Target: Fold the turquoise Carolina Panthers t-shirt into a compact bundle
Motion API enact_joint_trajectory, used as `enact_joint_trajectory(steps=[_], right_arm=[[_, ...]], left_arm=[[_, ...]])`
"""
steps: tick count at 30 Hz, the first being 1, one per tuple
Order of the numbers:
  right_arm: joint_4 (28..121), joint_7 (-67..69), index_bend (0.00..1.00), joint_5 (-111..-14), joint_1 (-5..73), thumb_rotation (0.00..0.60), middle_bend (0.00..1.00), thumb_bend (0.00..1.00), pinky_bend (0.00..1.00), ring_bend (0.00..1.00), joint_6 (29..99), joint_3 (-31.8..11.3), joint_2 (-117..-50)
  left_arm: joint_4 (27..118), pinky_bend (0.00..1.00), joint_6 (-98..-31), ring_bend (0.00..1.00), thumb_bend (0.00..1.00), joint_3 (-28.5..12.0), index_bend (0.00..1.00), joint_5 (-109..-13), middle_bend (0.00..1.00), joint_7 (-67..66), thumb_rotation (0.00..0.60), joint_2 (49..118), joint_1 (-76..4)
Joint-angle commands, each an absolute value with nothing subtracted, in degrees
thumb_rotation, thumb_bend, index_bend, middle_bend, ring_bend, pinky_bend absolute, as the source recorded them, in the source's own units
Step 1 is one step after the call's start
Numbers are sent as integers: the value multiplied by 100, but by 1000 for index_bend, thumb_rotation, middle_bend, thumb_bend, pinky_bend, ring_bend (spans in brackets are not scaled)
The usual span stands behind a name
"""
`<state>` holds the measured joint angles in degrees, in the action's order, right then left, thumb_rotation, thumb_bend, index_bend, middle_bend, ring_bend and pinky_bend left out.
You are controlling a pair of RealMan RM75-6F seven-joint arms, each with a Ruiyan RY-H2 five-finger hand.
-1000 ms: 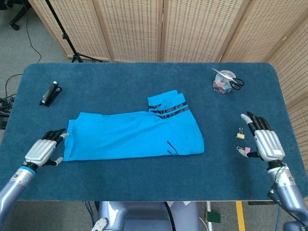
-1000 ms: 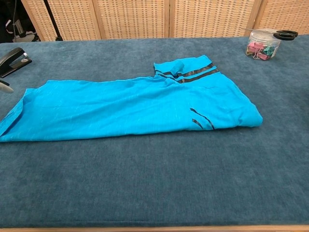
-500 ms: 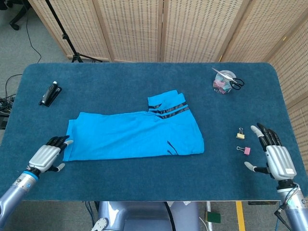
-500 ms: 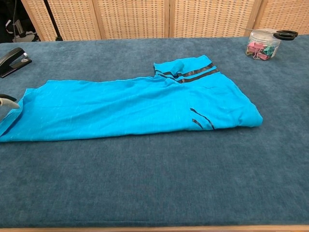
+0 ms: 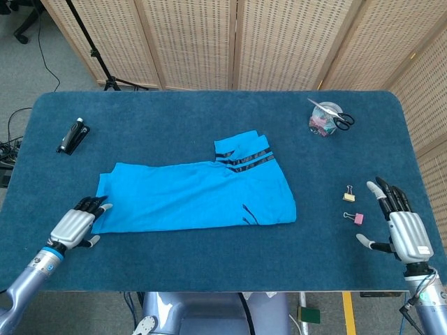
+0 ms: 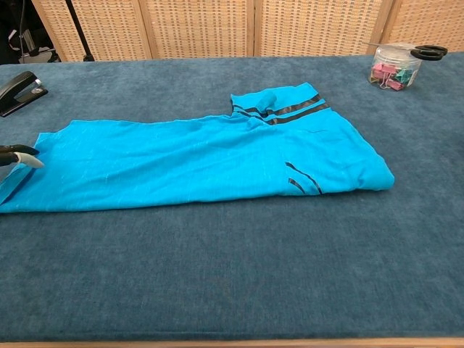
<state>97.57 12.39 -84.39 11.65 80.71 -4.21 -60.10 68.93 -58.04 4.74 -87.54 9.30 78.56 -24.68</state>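
The turquoise t-shirt [image 5: 195,195] lies flat on the blue table, folded lengthwise into a long band, with a black-striped sleeve [image 5: 243,155] sticking out at the back right. The t-shirt [image 6: 196,156] fills the middle of the chest view. My left hand [image 5: 75,225] rests at the shirt's left end, its fingertips [image 6: 20,155] touching the cloth edge, holding nothing. My right hand [image 5: 404,230] hovers open near the table's right front corner, well apart from the shirt.
A jar of binder clips [image 5: 323,120] with scissors [image 5: 336,116] on top stands at the back right. Two loose clips [image 5: 351,204] lie just left of my right hand. A black stapler [image 5: 72,135] sits at the back left.
My left hand lowered onto the shirt's left end. My right hand pulled back toward the front edge, away from the loose clips.
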Motion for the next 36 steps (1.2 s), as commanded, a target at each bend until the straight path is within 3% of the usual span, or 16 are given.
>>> enact_joint_trajectory(steps=[1,13,20,30,36], right_arm=[[9738,1256,0,-8438,1160,600,0,0,0,0,8060,-436,-6018],[9714,1261,0,-8449,1173,600,0,0,0,0,7962,-459,-6044],[9712,1271,0,-8457,1165,600,0,0,0,0,7933,-472,-6045],[9706,1257,0,-8493,1152,600,0,0,0,0,7920,-479,-6046],[9716,1230,0,-8526,1145,600,0,0,0,0,7923,-478,-6049]], left_arm=[[6777,0,-5782,0,318,464,190,-8761,0,939,600,7949,-2487],[6700,0,-5752,0,341,479,521,-8742,0,1006,600,7988,-2484],[6728,0,-5839,0,353,518,652,-8784,0,950,600,7979,-2438],[6656,0,-5936,0,388,435,670,-8709,0,779,600,8037,-2402],[6600,0,-5928,0,635,441,669,-8727,0,804,600,8049,-2413]])
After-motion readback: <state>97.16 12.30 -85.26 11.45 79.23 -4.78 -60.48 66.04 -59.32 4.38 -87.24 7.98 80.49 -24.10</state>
